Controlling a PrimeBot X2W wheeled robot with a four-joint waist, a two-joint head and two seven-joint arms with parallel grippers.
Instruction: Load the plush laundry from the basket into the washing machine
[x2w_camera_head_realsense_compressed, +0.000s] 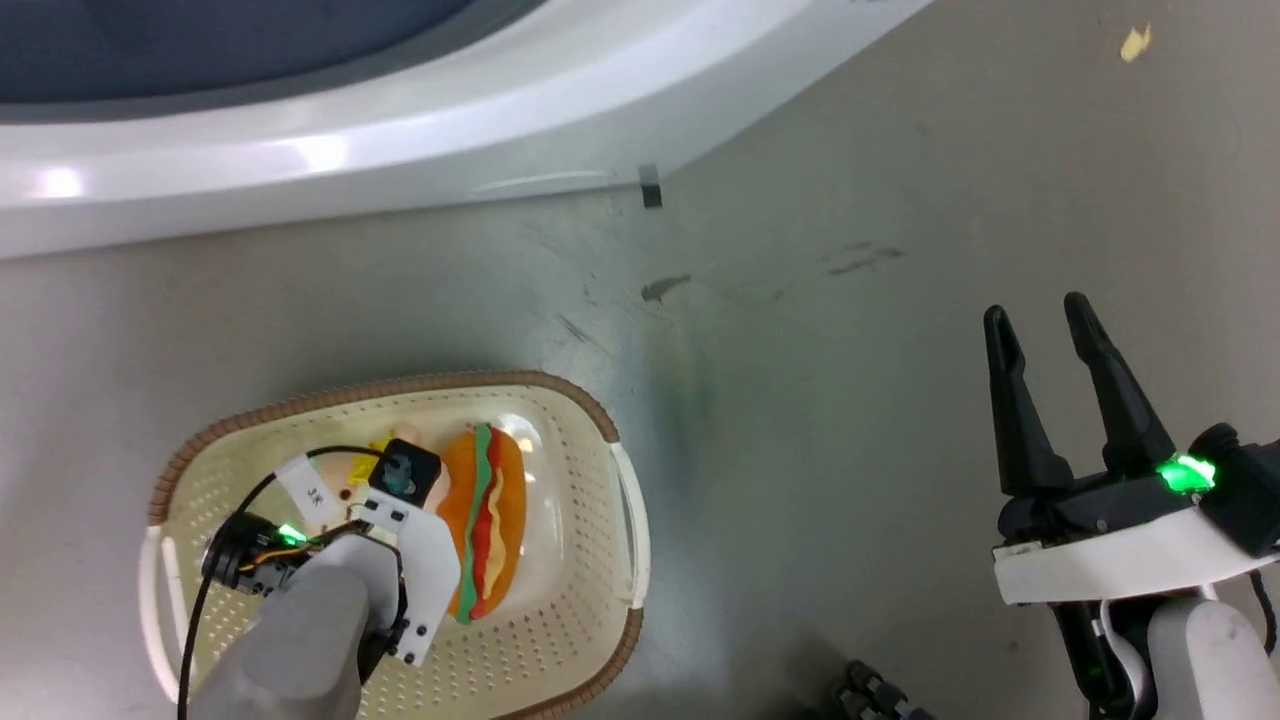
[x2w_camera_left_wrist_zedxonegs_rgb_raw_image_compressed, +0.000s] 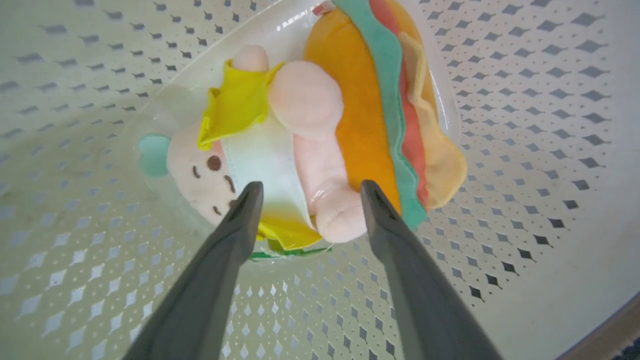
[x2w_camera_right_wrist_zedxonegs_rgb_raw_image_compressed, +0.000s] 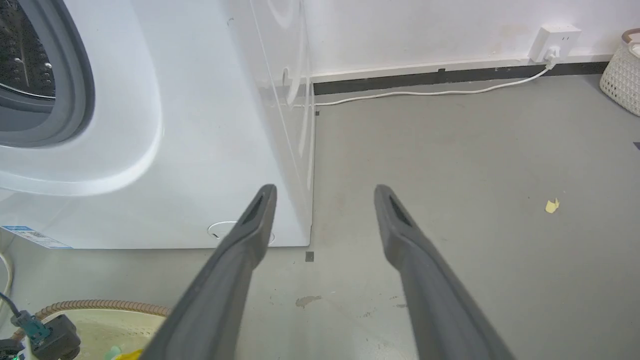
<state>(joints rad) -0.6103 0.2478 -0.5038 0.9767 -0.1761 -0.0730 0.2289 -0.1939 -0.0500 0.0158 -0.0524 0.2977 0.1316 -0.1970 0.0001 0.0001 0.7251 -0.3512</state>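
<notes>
The cream basket with its brown rim sits on the floor at the lower left. Inside lie the plush laundry: an orange hot dog toy and, beside it, a pale pink figure in yellow. My left arm reaches down into the basket. My left gripper is open, with its fingertips on either side of the pink figure's body. The hot dog lies against the figure's far side. My right gripper hangs open over bare floor to the right, holding nothing. The white washing machine runs along the top.
The machine's grey door ring and steel drum show at the upper left of the right wrist view. A white cable runs along the wall to a socket. Another pale basket stands far right. A yellow scrap lies on the grey floor.
</notes>
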